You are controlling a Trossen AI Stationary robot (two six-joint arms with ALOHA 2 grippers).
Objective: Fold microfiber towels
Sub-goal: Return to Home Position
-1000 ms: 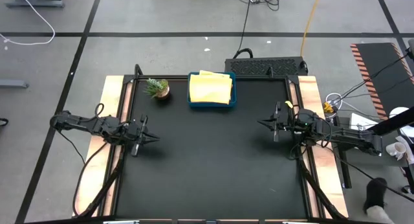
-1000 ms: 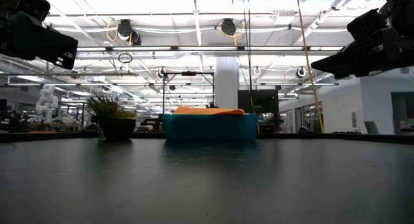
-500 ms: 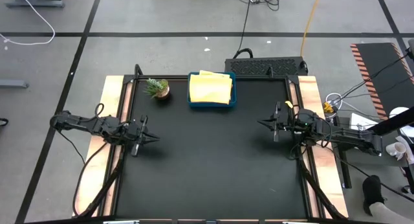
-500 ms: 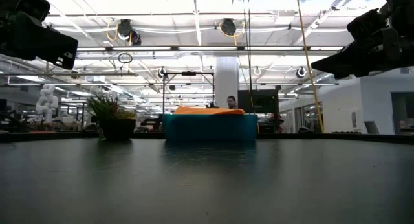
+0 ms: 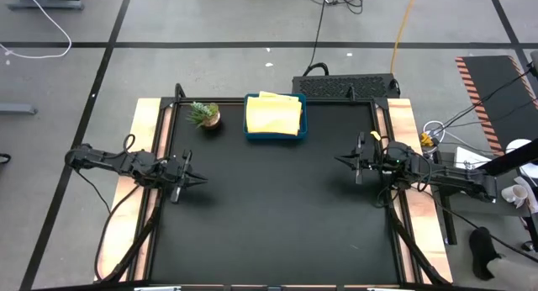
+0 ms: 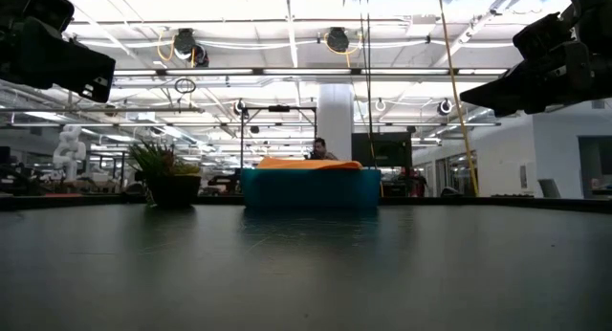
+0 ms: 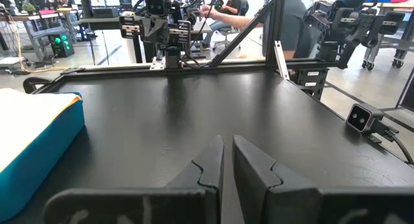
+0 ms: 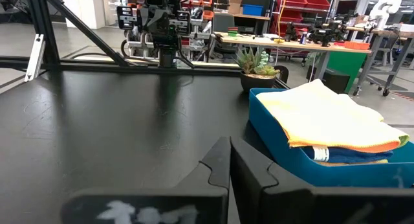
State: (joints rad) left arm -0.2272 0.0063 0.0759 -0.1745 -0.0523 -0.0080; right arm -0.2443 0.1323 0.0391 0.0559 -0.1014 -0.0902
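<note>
The left end effector [image 5: 199,180] hangs closed and empty above the left side of the black desk [image 5: 269,228]. Its two dark fingers [image 7: 210,160] are pressed almost together with nothing between them. Across the desk, the right end effector [image 5: 340,161] is likewise drawn shut on nothing, its fingers [image 8: 220,160] side by side. It is poised over the right side and points toward the centre. Both hang well apart from the microfiber towels [image 5: 273,114], which lie folded in a stack inside the teal tray [image 5: 274,137] at the middle of the desk's far edge. The right wrist view shows the pile rising above the tray's rim, with a yellow-orange cloth uppermost and a blue one under it. A small potted plant [image 5: 204,115] stands near the tray, on its left. In the low view, a person [image 6: 318,149] shows in the room beyond, partly hidden behind the tray.
</note>
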